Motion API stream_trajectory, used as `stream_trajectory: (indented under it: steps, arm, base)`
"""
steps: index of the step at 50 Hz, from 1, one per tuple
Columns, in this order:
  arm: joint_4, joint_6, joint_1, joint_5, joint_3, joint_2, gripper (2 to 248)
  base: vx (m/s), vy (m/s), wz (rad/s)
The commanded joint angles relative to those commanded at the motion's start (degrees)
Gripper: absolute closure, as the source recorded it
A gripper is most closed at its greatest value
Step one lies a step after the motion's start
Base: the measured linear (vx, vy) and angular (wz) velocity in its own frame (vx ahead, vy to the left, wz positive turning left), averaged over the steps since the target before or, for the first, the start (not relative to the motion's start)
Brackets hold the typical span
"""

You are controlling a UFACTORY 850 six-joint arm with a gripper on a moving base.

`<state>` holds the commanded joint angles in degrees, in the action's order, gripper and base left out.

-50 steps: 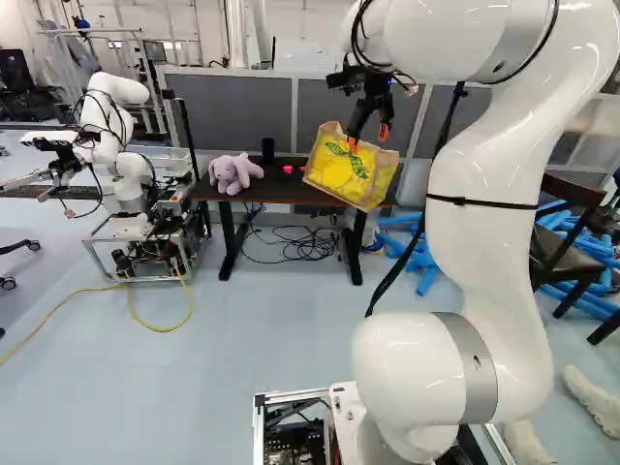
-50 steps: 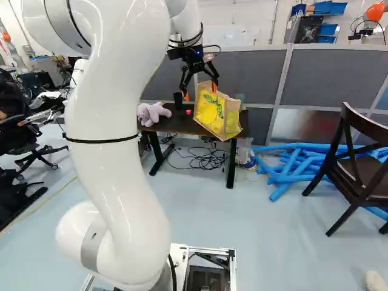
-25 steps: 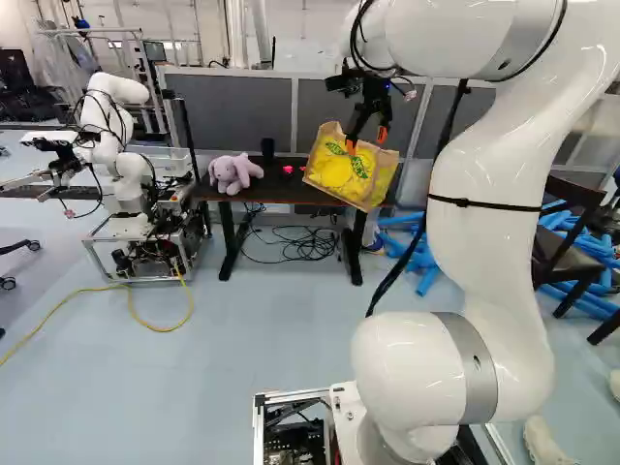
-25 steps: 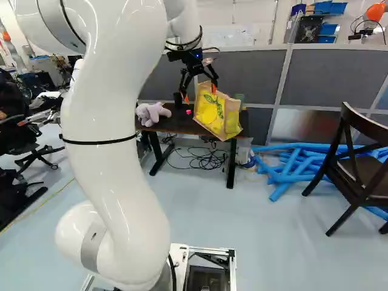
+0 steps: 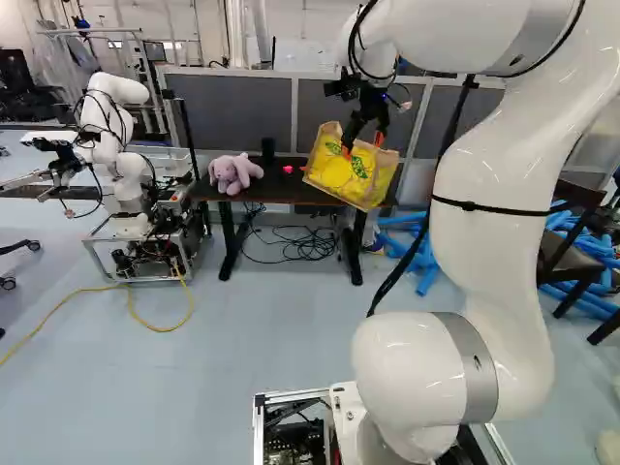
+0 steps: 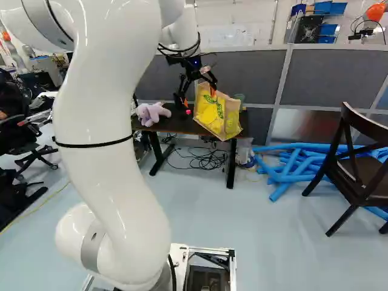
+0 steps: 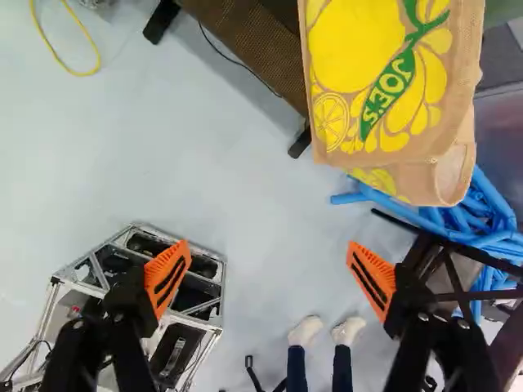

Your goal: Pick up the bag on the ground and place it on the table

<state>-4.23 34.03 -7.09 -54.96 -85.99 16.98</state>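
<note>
Spread wide and empty at the gripper (image 7: 270,279). Ahead of it, offset toward the side of the blue foam tubes (image 6: 283,180), find the yellow-printed shopping bag (image 7: 392,90), tilted across the front edge of the black table (image 5: 276,186). Likely calls for backing off, away from that overhang, without knocking it.
</note>
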Motion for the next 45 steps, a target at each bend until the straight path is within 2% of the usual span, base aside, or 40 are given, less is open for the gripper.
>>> stream_trajectory:
  steps: [23,45]
  arm:
    - [0.46,-3.7,0.77,11.41,8.8,-3.59,3]
    - [1.03,-8.31,1.73,25.64,19.78,-8.05,3]
  base:
    - [0.0,0.0,0.0]
    - [0.0,0.0,0.0]
